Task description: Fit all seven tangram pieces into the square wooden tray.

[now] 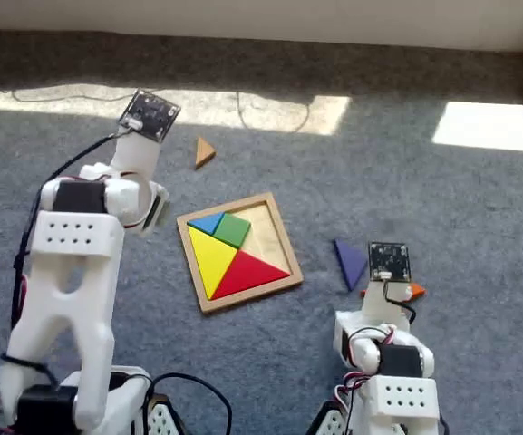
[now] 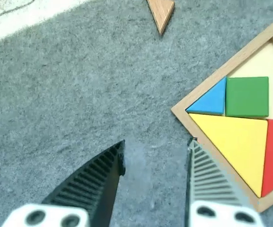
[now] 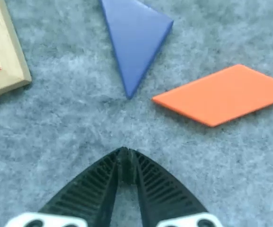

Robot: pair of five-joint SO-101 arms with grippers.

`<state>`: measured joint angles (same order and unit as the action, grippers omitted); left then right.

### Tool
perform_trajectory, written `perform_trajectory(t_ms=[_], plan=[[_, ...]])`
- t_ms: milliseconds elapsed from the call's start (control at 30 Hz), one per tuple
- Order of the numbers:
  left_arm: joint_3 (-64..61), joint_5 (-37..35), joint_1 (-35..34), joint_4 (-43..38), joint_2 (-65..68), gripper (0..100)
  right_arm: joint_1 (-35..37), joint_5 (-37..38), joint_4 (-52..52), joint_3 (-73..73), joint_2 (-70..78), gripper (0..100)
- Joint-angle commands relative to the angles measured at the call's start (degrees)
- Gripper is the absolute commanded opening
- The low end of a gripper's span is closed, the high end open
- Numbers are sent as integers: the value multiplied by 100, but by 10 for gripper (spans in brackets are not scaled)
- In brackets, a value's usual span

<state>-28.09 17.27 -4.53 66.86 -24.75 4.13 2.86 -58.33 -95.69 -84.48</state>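
High view showed the square wooden tray (image 1: 263,228) part filled on the carpet (image 1: 442,208); the right gripper (image 3: 125,156), fingers pressed together and empty near the loose indigo triangle (image 3: 134,38), likely needed to spread them before straddling it, whereas the left gripper (image 2: 157,142) held its fingers apart, empty.

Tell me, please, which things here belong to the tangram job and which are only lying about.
Belong to the job: wooden tray; in it the light blue triangle, green square, yellow triangle, red triangle; loose on the carpet, the tan triangle, dark blue triangle, orange parallelogram.
Only lying about: thin cables at the back.
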Motion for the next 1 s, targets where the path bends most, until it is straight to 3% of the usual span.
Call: perform_trajectory(t_ms=[0, 333, 533, 967], plan=[[1244, -264, 295, -114, 1059, 215, -57, -44, 92, -251, -470, 5], [3495, -747, 655, -554, 3899, 215, -66, -44, -699, -558, -1947, 5], [5059, -756, 611, -519, 5402, 215, -66, -44, -796, -646, -2035, 5], [6941, -747, 637, -229, 7002, 216, -66, -44, -796, -646, -2035, 5]])
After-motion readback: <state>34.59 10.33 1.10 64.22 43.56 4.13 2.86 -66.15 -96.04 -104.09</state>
